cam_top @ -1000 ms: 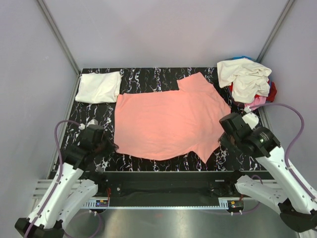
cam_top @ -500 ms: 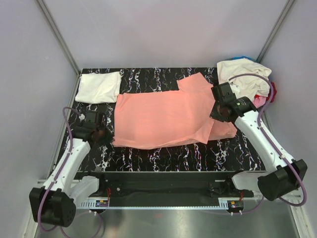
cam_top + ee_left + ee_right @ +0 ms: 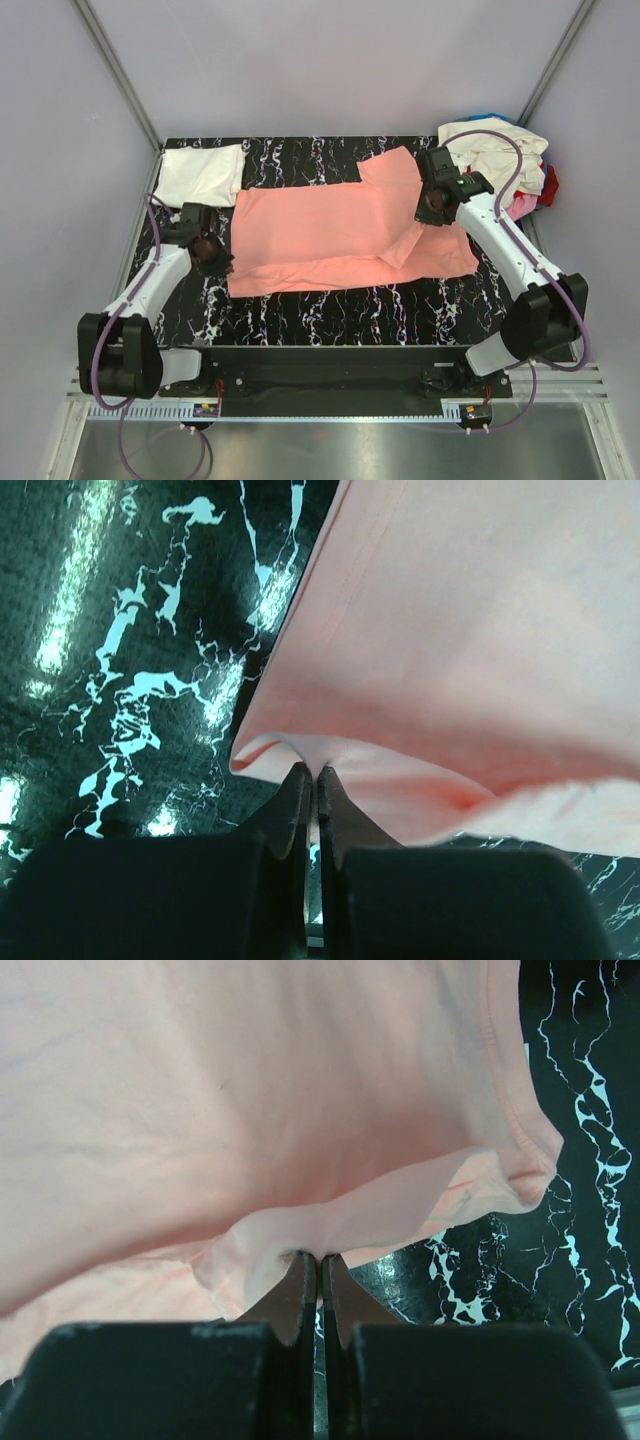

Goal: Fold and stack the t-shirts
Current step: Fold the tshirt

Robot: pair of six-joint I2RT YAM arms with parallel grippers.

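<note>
A salmon-pink t-shirt (image 3: 330, 235) lies across the middle of the black marbled table (image 3: 300, 320), its near part doubled over toward the back. My left gripper (image 3: 222, 262) is shut on the shirt's left hem corner; the left wrist view shows the salmon cloth (image 3: 470, 630) pinched between the tips of that gripper (image 3: 314, 772). My right gripper (image 3: 432, 212) is shut on the shirt's right side, above the sleeve area. In the right wrist view the salmon cloth (image 3: 250, 1090) bunches at the tips of the gripper (image 3: 320, 1256). A folded white t-shirt (image 3: 200, 175) rests at the back left.
A loose pile of t-shirts (image 3: 500, 160), cream on top with red, pink and blue showing under it, sits at the back right corner. Grey walls close in the back and sides. The arms' bases stand along the near edge.
Both grippers have carried the shirt's near hem away from the front edge toward the back, folding the lower part over. The shirt now covers less of the table's near half.
</note>
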